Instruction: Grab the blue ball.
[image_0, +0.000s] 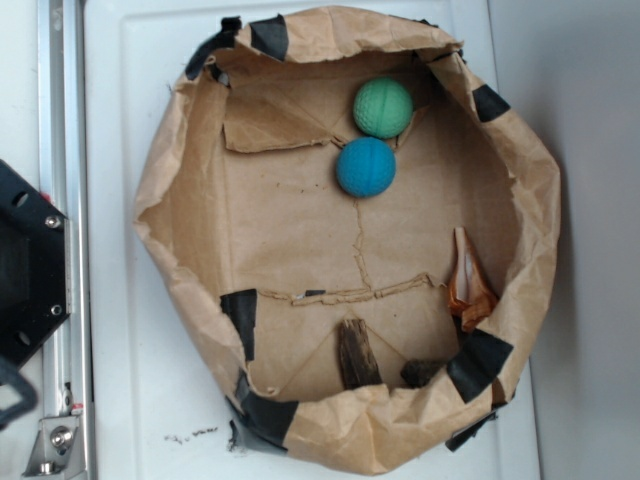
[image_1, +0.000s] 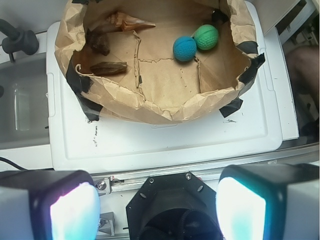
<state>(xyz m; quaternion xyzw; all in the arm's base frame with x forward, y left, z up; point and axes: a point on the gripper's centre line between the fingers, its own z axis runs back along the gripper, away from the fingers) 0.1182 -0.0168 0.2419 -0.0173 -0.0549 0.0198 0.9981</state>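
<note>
White tabletop (image_0: 130, 400) fills the scene, and on it sits a brown paper bag (image_0: 520, 200), rolled down into a shallow basin and patched at the rim with black tape (image_0: 482, 362). From my remote station I see the blue ball (image_0: 365, 167) resting on the bag's creased floor toward the far side, touching the green ball (image_0: 383, 107) that lies just beside it against the wall. Across the bag, well apart from both balls, lie a pale pointed shell (image_0: 467, 280) and two dark pieces, possibly bark (image_0: 357, 353), though the view is too soft to be sure. My gripper (image_1: 157, 210) hangs outside the bag over the table's edge, its two fingers (image_1: 65, 210) spread wide at the bottom of the wrist view with nothing between them.
</note>
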